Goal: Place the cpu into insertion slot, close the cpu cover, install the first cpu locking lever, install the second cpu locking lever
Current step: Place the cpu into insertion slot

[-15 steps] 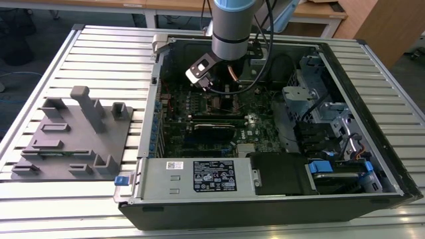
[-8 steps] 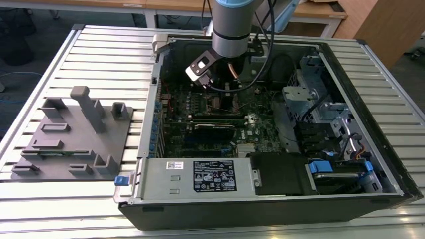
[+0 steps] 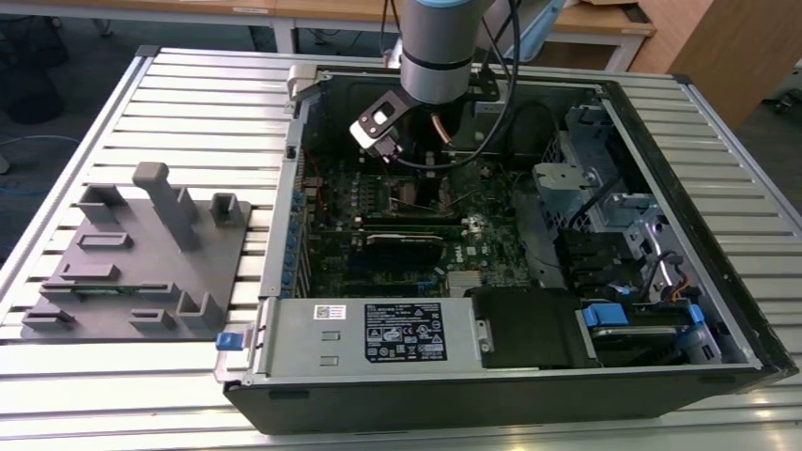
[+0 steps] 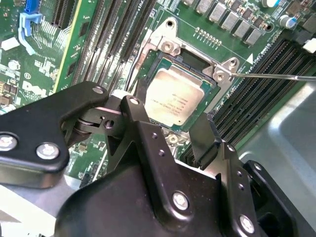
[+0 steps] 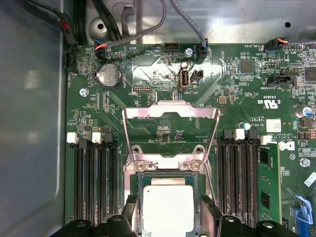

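Observation:
The cpu, a flat silver-grey square, lies in the insertion slot on the green board. My gripper hangs just above it, its black fingers on either side of the chip with small gaps showing, so it is open. In the first wrist view the cpu sits between the two fingertips of the gripper. The cpu cover stands flipped back, open, beyond the insertion slot. A thin wire locking lever sticks out free beside the socket. In the exterior view the gripper reaches down into the case.
Black memory slots flank the socket on both sides, with a green memory module in one. Cables run along the case wall. A grey fixture plate lies at the exterior view's left, a power supply in front.

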Robot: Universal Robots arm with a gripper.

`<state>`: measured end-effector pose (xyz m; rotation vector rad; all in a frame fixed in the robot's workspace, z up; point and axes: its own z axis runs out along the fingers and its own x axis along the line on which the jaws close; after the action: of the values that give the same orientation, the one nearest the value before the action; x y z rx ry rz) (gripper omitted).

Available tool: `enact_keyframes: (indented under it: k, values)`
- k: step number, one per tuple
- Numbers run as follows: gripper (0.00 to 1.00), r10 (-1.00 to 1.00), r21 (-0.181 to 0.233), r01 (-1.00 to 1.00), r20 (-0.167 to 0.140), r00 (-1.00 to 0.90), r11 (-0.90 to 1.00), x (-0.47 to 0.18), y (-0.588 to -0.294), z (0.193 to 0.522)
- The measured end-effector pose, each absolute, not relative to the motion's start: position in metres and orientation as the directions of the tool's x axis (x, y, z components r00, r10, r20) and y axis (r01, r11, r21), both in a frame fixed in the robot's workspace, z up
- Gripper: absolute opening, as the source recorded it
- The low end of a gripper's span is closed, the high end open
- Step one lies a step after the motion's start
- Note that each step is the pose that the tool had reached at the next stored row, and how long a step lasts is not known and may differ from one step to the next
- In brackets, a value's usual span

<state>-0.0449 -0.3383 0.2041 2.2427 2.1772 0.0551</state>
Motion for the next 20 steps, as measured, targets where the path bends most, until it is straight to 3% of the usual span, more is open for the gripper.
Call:
enact_keyframes:
  k: [4,8,9,11,12,14,16,20]
  values:
    - [0.6,0.999,0.035,0.999,0.014,0.029,-0.03,-0.0449,-0.3383,0.2043]
    - [0.42,0.999,0.035,0.999,0.014,0.029,-0.03,-0.0449,-0.3383,0.2044]
    - [0.42,0.999,0.036,0.999,0.014,0.029,-0.03,-0.0449,-0.3383,0.2045]
    - [0.3,0.999,0.035,0.999,0.014,0.029,-0.03,-0.0449,-0.3383,0.2046]
    - [0.3,0.999,0.035,0.999,0.014,0.029,-0.03,-0.0449,-0.3383,0.2046]
    - [0.18,0.999,0.035,0.999,0.014,0.029,-0.03,-0.0449,-0.3383,0.2047]
    - [0.12,0.999,0.035,0.999,0.014,0.029,-0.03,-0.0449,-0.3383,0.2048]
    - [0.1,0.999,0.035,0.999,0.014,0.029,-0.03,-0.0449,-0.3383,0.2049]
